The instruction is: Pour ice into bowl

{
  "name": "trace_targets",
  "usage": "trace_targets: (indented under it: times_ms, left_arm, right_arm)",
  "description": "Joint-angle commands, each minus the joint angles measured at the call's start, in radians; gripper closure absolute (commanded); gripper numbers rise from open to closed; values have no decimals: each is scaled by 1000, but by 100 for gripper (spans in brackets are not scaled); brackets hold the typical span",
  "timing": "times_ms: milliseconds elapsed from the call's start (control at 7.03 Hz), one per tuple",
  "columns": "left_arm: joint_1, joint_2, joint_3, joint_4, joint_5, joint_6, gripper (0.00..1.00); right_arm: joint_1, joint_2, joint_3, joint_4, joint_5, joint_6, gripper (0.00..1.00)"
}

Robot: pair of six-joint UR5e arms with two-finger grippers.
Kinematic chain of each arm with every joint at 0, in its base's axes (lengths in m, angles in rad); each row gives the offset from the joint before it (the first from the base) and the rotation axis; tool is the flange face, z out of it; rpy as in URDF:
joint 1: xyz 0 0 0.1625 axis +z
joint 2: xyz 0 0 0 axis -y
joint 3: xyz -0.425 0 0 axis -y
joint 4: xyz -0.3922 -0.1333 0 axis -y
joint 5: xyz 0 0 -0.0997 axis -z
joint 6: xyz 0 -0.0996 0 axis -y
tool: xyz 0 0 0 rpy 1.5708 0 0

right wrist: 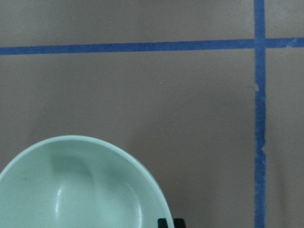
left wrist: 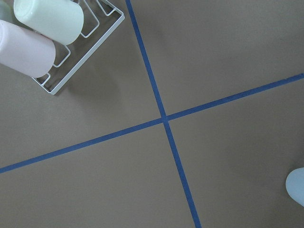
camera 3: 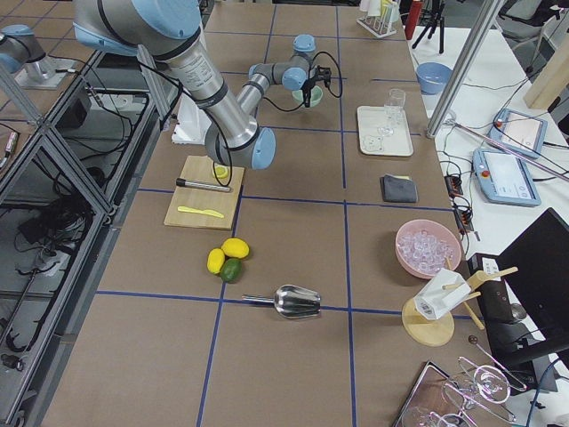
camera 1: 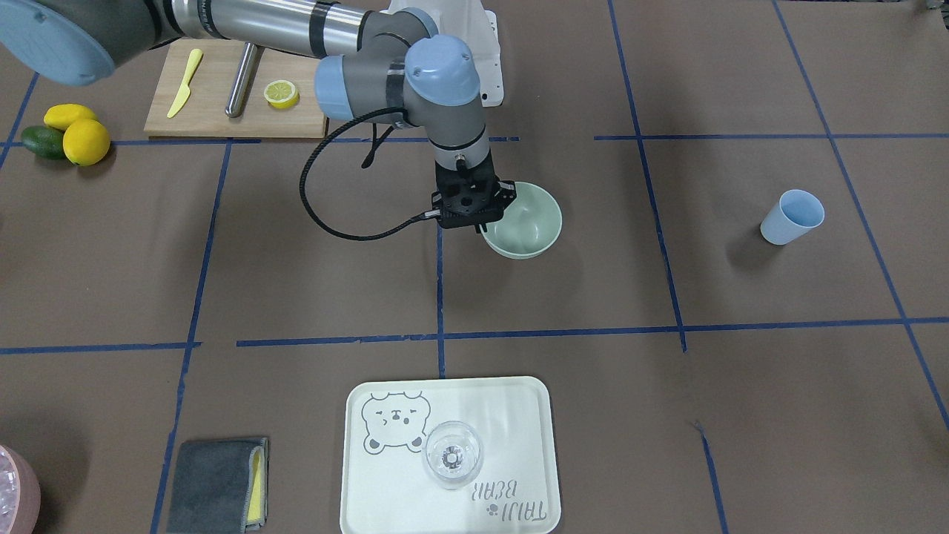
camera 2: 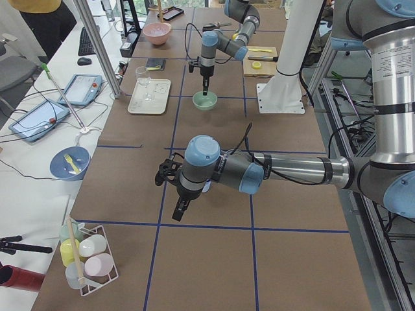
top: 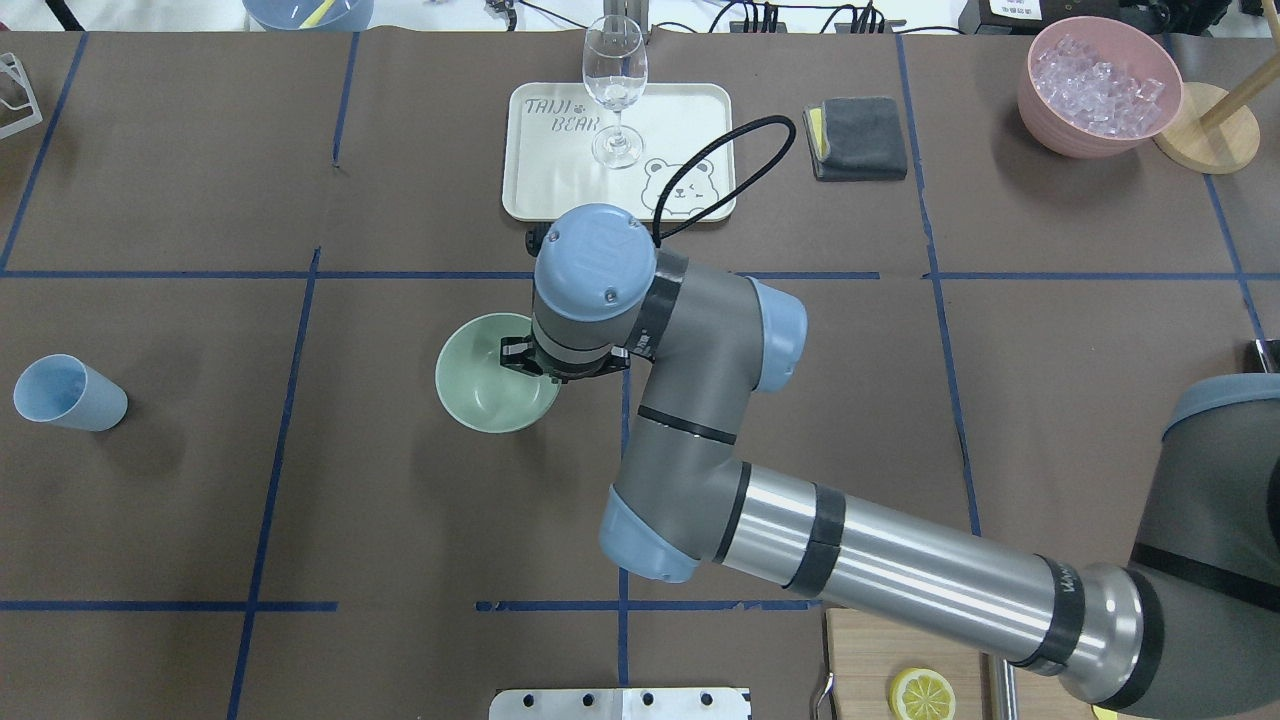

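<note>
The pale mint-green bowl point(camera 1: 530, 222) point(top: 480, 385) is held just above the brown table near its middle, with nothing inside. My right gripper point(camera 1: 480, 226) point(top: 560, 365) points straight down at the rim on the bowl's side nearest my right arm, shut on that rim; a dark fingertip point(right wrist: 168, 222) shows right at the bowl point(right wrist: 71, 190) edge. The ice point(top: 1100, 80) point(camera 3: 427, 245) lies heaped in a pink container at the far right of the table. My left gripper point(camera 2: 179, 210) hangs over bare table far from the bowl; whether it is open or shut I cannot tell.
A light blue cup point(camera 1: 792, 216) point(top: 68, 393) lies on my left side. The white tray point(top: 530, 190) holds a clear wine glass point(top: 614, 85). A grey cloth point(top: 858, 137), a metal scoop point(camera 3: 298, 302), a cutting board point(camera 1: 222, 119) with lemon and a cup rack point(left wrist: 57, 42) are around.
</note>
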Motion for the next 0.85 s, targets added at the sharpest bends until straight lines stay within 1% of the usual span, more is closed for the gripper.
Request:
trace_targets:
  times_ms: [0,142,285,427,569,712]
  left_arm:
    - [0,1,-1,0,0,0,0]
    - [0,1,-2,0,0,0,0]
    - [-2,3,-2,2,0,0,0]
    - [0,3,1,2,0,0,0]
    - [0,3,1,0,0,0,0]
    - [0,3,-1,2,0,0,0]
  right_arm:
    - [-28,81,-109,8,-45,22,100]
    - [-31,81,-121,20,-46,23,100]
    - [-31,80,-125,31,-48,23,81]
    - [-31,78,-125,29,-64,21,55]
    - [-31,77,-125,29,-77,18,1]
    - [-17,81,-109,29,-89,6,0]
